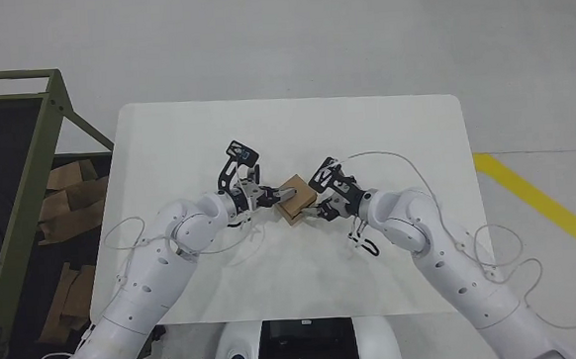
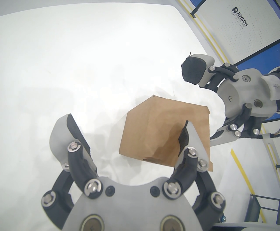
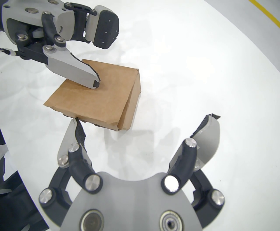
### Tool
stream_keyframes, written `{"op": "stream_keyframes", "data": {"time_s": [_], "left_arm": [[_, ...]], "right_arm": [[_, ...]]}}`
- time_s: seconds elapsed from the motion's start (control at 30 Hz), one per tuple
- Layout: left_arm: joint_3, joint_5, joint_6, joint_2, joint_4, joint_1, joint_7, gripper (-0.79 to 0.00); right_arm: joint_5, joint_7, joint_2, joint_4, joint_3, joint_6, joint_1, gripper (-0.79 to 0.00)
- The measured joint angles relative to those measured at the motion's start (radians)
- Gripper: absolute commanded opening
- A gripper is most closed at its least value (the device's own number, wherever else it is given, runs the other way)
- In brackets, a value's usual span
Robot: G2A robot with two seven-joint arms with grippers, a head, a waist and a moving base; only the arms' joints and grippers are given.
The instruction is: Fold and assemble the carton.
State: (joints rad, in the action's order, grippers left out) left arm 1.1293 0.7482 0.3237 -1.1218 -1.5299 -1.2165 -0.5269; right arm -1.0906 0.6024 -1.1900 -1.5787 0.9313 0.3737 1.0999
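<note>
Brown cardboard carton point(image 1: 295, 198), part-folded, lies mid white bench point(image 1: 384, 134) btwn both tools. Left tool point(image 2: 129, 122) is spread wide, one finger pressing the top panel. Right tool point(image 3: 143, 118) is also wide, fingertip at the carton's edge. Risk: no real grip, so a push skids it or the flap springs. Near-square, so long axis unclear; sits diagonal, gaping seam toward right tool.

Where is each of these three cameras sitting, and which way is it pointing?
Top view: above the arms, looking down at the white table and carton; both arms show.
Left wrist view: on the left wrist, facing the carton across its own open left end effector.
Right wrist view: on the right wrist, facing the carton across its open right end effector.
Shared: both wrist views show the carton and the opposite end effector.
</note>
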Motion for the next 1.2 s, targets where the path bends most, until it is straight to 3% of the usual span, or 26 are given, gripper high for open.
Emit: {"op": "stream_keyframes", "data": {"time_s": [1.2], "left_arm": [[-0.009, 0.001, -0.001, -0.005, 0.015, 0.005, -0.006, 0.000]], "right_arm": [[-0.001, -0.015, -0.007, 0.012, 0.015, 0.005, 0.011, 0.000]]}}
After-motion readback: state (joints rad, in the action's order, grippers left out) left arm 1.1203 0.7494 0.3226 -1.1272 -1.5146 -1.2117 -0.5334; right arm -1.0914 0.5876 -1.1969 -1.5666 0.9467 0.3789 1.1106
